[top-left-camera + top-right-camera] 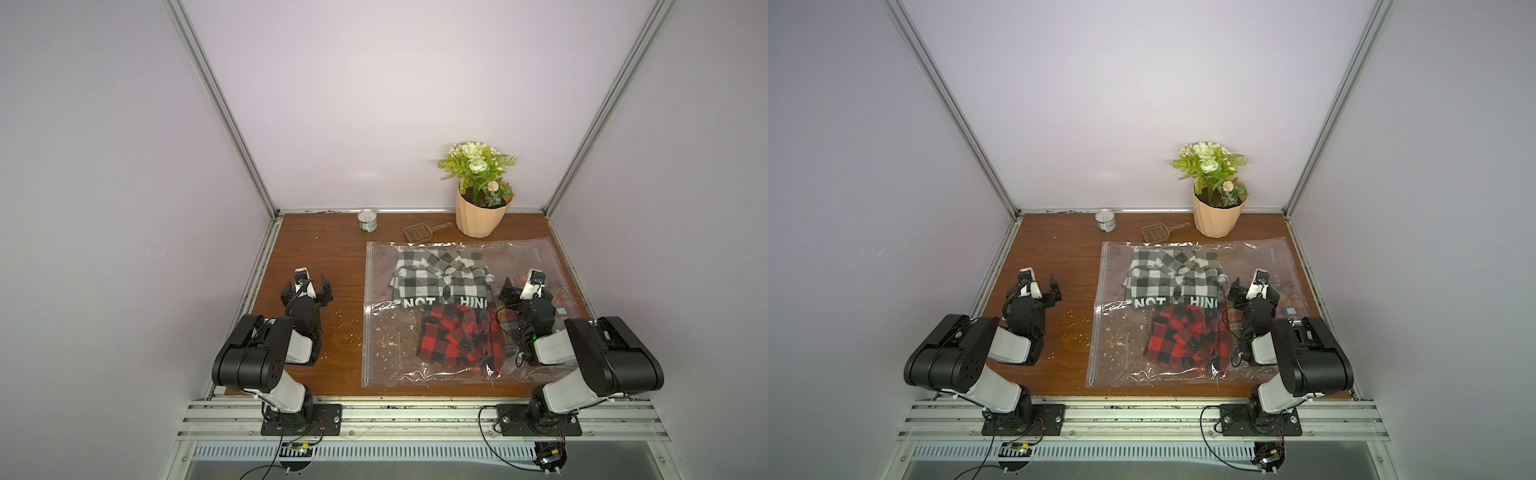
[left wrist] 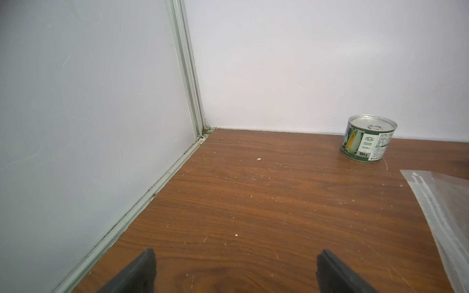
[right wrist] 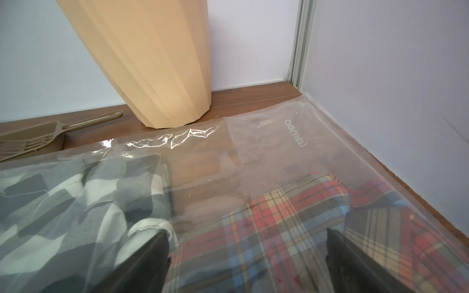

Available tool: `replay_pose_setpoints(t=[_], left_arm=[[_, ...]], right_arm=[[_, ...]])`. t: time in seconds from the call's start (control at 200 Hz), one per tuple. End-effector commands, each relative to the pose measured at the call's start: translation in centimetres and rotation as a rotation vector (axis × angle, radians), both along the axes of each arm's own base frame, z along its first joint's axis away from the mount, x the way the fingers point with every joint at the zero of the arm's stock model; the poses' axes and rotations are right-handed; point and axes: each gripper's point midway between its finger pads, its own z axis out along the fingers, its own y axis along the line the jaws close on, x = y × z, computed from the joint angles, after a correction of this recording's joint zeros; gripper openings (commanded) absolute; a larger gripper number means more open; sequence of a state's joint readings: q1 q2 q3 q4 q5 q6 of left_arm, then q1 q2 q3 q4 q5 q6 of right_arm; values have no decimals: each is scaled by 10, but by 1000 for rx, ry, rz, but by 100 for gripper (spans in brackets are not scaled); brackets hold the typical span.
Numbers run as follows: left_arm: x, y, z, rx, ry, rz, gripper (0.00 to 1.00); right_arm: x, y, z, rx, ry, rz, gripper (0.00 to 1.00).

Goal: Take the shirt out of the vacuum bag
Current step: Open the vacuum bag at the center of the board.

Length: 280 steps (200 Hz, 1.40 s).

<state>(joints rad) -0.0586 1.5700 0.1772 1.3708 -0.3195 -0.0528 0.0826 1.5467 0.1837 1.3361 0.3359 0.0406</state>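
Surface: wooden table (image 1: pixel 316 249).
Vacuum bag (image 1: pixel 382 332): lying flat, checked shirts (image 1: pixel 440 278) inside.
Left gripper (image 1: pixel 306 286): jaws apart, empty.
Right gripper (image 3: pixel 246 236): jaws apart, above bag.

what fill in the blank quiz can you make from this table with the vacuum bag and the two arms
1. Between the can and the flower pot lies a brown ____.
2. The left pincer hovers over the bare table, jaws ____.
3. Inside the vacuum bag, the shirt nearest the flower pot is checked black and ____.

Missing words: scoop; open; white.
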Motion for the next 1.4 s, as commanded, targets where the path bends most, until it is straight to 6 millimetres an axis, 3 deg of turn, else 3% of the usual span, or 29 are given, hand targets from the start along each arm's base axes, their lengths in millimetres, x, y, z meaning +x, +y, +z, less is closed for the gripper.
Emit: replay_pose_setpoints(t=[0.0,0.255,0.325,0.405,0.49,0.57,0.635,0.716,0.791,0.881,1.076,1.221,1.396], left_arm=[[-1,3,8,-5,-36,14,100],[-1,1,10,-3,-42,2,100],[-3,-17,25,85,-45,-13,100],[-8,-41,59,190,-73,10,100],[-8,-50,91,14,-146,13,100],[4,-62,102,-192,-98,-25,99],[13,-84,104,-321,-25,-120,100],[18,-113,96,-449,78,-244,100],[19,-140,76,-581,218,-388,100],[12,-149,43,-791,374,-460,100],[-15,-177,18,-923,519,-635,100],[-29,-188,1,-1001,546,-699,100],[-40,-195,-26,-1031,626,-726,97]], right_arm=[[0,-2,13,7,-54,-11,100],[0,-2,14,7,-57,-9,99],[-6,5,24,-14,-84,21,100],[-13,5,44,-39,-91,-36,99],[-8,8,58,65,-27,-36,100],[-8,27,72,152,10,59,99],[-12,45,80,216,37,157,100],[-16,68,85,287,84,266,99],[-19,94,85,344,140,389,100],[-24,131,81,395,219,526,99],[-38,198,70,356,357,692,100],[-44,228,61,361,406,751,100],[-52,245,57,343,432,772,99]])
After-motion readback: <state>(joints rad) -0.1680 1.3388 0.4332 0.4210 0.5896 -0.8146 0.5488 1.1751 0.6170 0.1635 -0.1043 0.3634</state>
